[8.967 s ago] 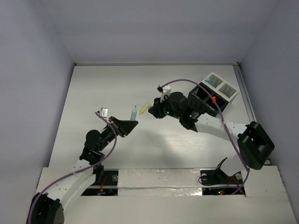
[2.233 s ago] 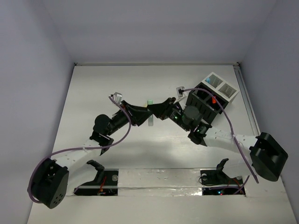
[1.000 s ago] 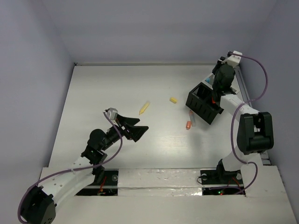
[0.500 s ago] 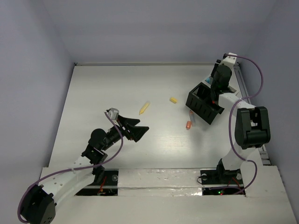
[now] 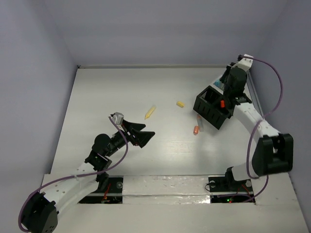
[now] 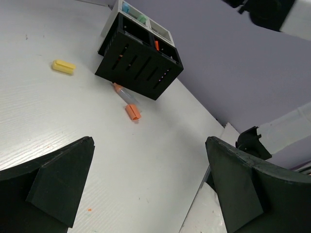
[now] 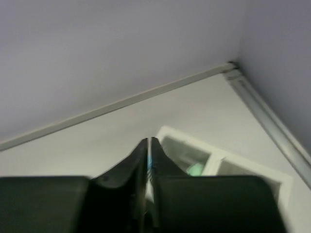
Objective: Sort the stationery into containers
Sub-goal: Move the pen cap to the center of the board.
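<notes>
My left gripper [image 5: 141, 134] [image 6: 149, 143] is open and empty, low over the table's near left. Ahead of it lie a yellow marker [image 5: 150, 112], a yellow block [image 5: 180, 104] [image 6: 64, 66] and an orange-capped marker [image 5: 196, 126] [image 6: 127, 101]. The black box [image 5: 210, 108] [image 6: 141, 65] holds an orange pen [image 5: 221, 103] [image 6: 156, 45]. My right gripper [image 5: 224, 83] [image 7: 147, 141] is shut above the white tray [image 7: 214, 155] [image 6: 160, 30], where a mint block [image 7: 194, 169] lies. A blue sliver shows in the slit between its fingers.
The back wall and the right wall's metal rail [image 7: 265, 114] run close to the tray. The near table edge and the right arm's base [image 6: 252, 141] sit to the left gripper's right.
My right arm's elbow swung outward to the right while its gripper stayed over the tray. The left arm has not moved.
</notes>
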Motion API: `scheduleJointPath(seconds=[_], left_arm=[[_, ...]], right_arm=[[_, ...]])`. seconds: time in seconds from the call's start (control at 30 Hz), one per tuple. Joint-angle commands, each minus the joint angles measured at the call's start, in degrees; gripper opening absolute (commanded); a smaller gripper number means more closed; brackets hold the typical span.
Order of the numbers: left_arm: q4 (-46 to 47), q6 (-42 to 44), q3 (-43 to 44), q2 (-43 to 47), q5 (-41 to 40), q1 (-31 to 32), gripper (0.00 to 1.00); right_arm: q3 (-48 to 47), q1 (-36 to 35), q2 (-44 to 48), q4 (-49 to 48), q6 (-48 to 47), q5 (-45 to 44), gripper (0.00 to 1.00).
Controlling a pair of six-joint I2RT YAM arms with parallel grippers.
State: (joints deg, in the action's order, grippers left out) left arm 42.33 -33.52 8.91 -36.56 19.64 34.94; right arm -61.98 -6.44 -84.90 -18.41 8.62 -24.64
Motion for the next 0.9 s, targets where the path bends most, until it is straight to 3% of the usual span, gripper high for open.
scheduleJointPath(seconds=[0.0, 0.07, 0.3, 0.33, 0.47, 0.53, 0.67, 0.87], left_arm=[[2.32, 0.56, 0.41, 0.52, -0.04, 0.31, 0.99], [2.23, 0.56, 0.5, 0.52, -0.04, 0.31, 0.99], [2.85, 0.12, 0.41, 0.43, 0.66, 0.31, 0.98], [2.85, 0.12, 0.41, 0.43, 0.66, 0.31, 0.98], [3.2, -0.06, 0.41, 0.52, 1.01, 0.31, 0.98], [3.29, -0.14, 0.23, 0.52, 1.19, 0.31, 0.98], [3.73, -0.32, 0.23, 0.61, 1.72, 0.83, 0.98], [3.55, -0.32, 0.15, 1.57, 1.72, 0.83, 0.98]], right_arm=[[3.43, -6.55, 9.56, 9.34, 9.1, 7.92, 0.05], [7.38, -9.72, 14.31, 14.97, 11.58, 11.36, 0.0], [14.42, -14.74, 20.82, 32.46, 18.09, 19.19, 0.02], [15.3, -14.74, 21.27, 33.61, 18.44, 18.93, 0.04], [18.46, -14.74, 21.1, 37.4, 18.54, 12.88, 0.32], [19.17, -14.74, 19.78, 37.84, 18.62, 11.81, 0.41], [18.65, -14.74, 15.66, 38.28, 18.54, 13.73, 0.52], [17.5, -14.74, 9.41, 39.42, 18.1, 13.31, 0.54]])
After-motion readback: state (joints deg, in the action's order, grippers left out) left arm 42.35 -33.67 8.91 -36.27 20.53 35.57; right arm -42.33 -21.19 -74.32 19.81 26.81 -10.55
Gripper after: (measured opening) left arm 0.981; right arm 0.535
